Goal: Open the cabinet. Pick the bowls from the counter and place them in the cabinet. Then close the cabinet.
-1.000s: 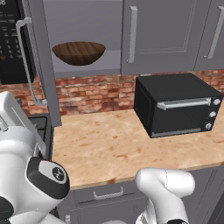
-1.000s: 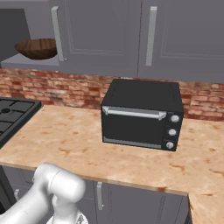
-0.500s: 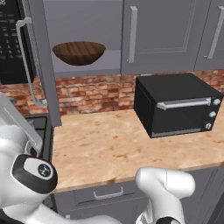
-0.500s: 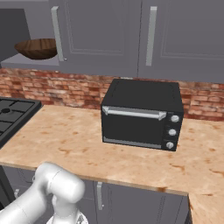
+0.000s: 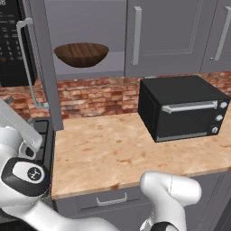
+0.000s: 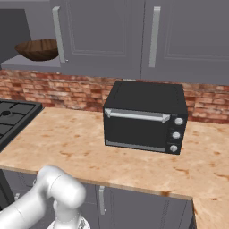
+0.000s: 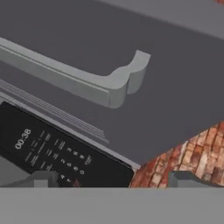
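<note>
The cabinet's left door (image 5: pixel 45 67) stands swung open, its long silver handle (image 5: pixel 29 63) facing out; the right door (image 5: pixel 162 36) is shut. A wide dark-brown wooden bowl (image 5: pixel 81 54) sits upright on the cabinet's lower shelf, and the right base view has the same bowl (image 6: pixel 38 49) at the upper left. The tan counter (image 5: pixel 113 149) lies below. In the hand view my gripper (image 7: pixel 113 180) is open with nothing between its fingertips (image 7: pixel 41 178). It looks closely at the grey door face and the end of its handle (image 7: pixel 118 83).
A black toaster oven (image 5: pixel 180 106) stands on the right of the counter against the brick backsplash. A black microwave (image 5: pixel 11 45) hangs left of the open door, over the gas stove (image 6: pixel 13 118). Grey drawers (image 5: pixel 108 198) run under the counter's front edge.
In the left base view my arm's wrist has swung further left and more of the white forearm shows along the bottom. The bowl, doors and oven have not moved.
</note>
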